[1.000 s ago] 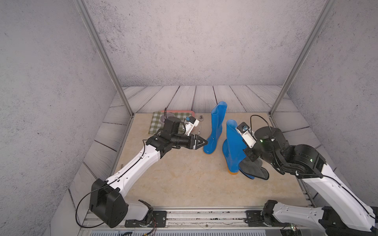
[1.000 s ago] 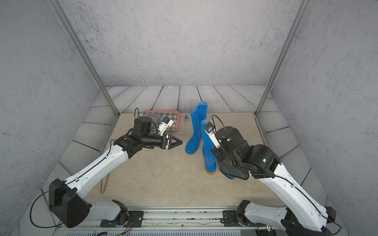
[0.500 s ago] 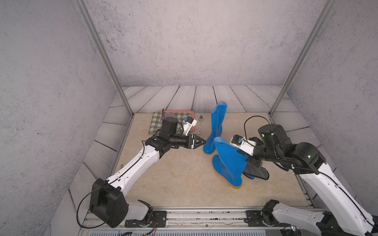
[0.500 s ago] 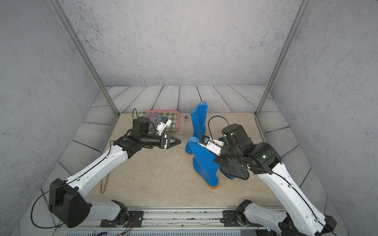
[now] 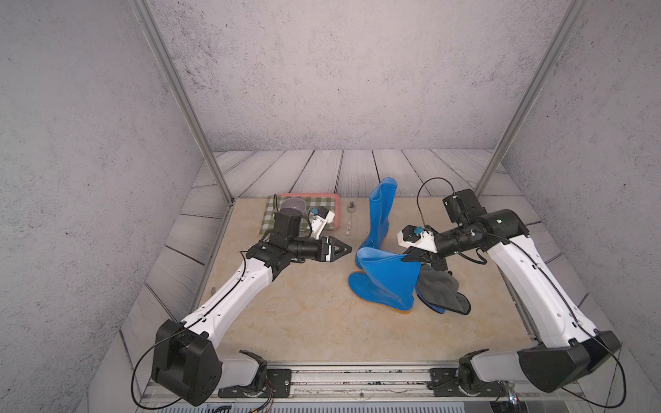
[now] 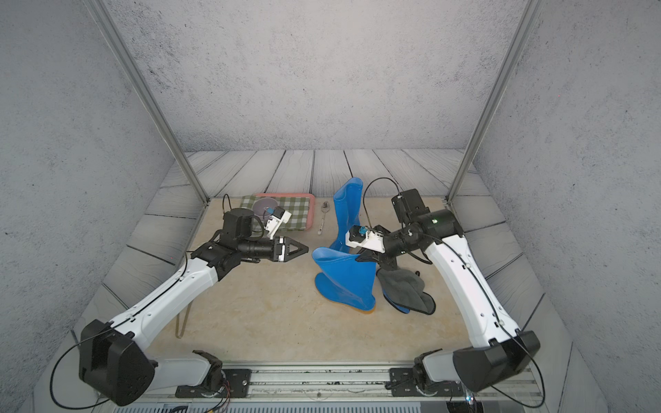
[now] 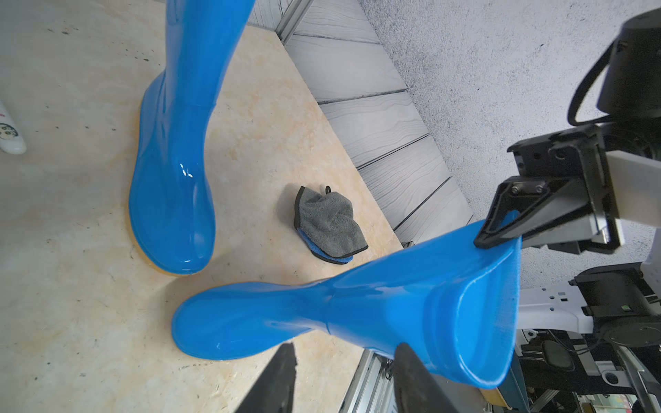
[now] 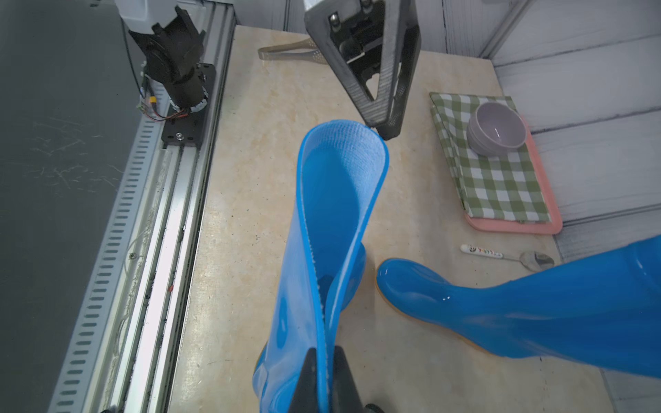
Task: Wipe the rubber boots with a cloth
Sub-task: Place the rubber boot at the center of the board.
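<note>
Of the two glossy blue rubber boots, one stands upright at the back middle of the table. The second boot leans steeply to the left, its yellow sole edge low on the table. My right gripper is shut on the rim of its shaft. The dark grey cloth lies crumpled on the table just right of that boot, and nothing holds it. My left gripper is open and empty, close to the leaning boot's mouth on its left.
At the back left a pink tray carries a green-and-white checked cloth and a grey bowl. A spoon lies beside the tray. Tongs lie by the left edge. The arm rail runs along the front.
My right gripper has swung the boot from upright down to the left, baring the cloth behind it. My left gripper has drawn back a little to the left.
</note>
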Controlling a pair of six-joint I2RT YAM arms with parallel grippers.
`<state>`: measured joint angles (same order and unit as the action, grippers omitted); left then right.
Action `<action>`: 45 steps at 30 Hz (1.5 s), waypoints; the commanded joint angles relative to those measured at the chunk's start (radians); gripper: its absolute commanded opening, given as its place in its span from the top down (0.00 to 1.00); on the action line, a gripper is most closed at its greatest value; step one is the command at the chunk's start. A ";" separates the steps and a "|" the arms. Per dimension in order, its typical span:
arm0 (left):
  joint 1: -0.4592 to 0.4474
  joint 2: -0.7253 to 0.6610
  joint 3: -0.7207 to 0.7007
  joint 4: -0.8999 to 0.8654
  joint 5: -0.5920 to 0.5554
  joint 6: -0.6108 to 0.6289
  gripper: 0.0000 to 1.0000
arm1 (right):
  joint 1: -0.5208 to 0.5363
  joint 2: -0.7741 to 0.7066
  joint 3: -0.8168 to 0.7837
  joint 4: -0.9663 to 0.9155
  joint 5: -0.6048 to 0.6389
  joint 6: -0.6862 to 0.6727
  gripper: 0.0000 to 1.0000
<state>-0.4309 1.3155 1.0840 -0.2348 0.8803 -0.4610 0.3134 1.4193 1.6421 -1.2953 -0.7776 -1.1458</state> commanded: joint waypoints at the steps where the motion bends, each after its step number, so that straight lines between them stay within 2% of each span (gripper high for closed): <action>1: 0.015 0.000 -0.009 0.015 0.021 0.001 0.52 | -0.038 0.109 0.098 -0.091 -0.215 -0.197 1.00; 6: 0.028 0.031 -0.005 0.027 0.034 -0.005 0.52 | -0.053 0.275 0.221 -0.203 -0.208 -0.299 1.00; 10: 0.033 0.049 -0.006 0.032 0.044 -0.004 0.52 | -0.063 0.317 0.226 -0.186 -0.200 -0.305 1.00; 18: 0.036 0.070 -0.020 0.067 0.042 0.002 0.47 | -0.083 0.302 0.172 -0.144 -0.197 -0.271 1.00; 23: 0.035 0.064 -0.056 0.180 0.060 -0.024 0.43 | -0.086 0.276 0.120 -0.090 -0.195 -0.235 1.00; 29: 0.029 0.032 -0.152 0.393 0.067 -0.018 0.40 | -0.097 0.283 0.130 -0.087 -0.210 -0.226 1.00; 31: 0.018 -0.015 -0.207 0.459 0.025 0.033 0.38 | -0.099 0.286 0.139 -0.090 -0.222 -0.225 1.00; 34: -0.020 -0.105 -0.272 0.490 -0.090 0.184 0.24 | -0.102 0.293 0.145 -0.091 -0.237 -0.224 1.00; 37: -0.043 -0.159 -0.294 0.496 -0.168 0.317 0.14 | -0.104 0.299 0.147 -0.087 -0.255 -0.223 1.00; 45: -0.100 -0.083 -0.249 0.522 -0.173 0.601 0.12 | -0.115 0.307 0.147 -0.067 -0.297 -0.220 1.00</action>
<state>-0.5011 1.1912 0.7998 0.2699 0.7410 -0.0299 0.2050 1.7309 1.7679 -1.3640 -0.9848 -1.3731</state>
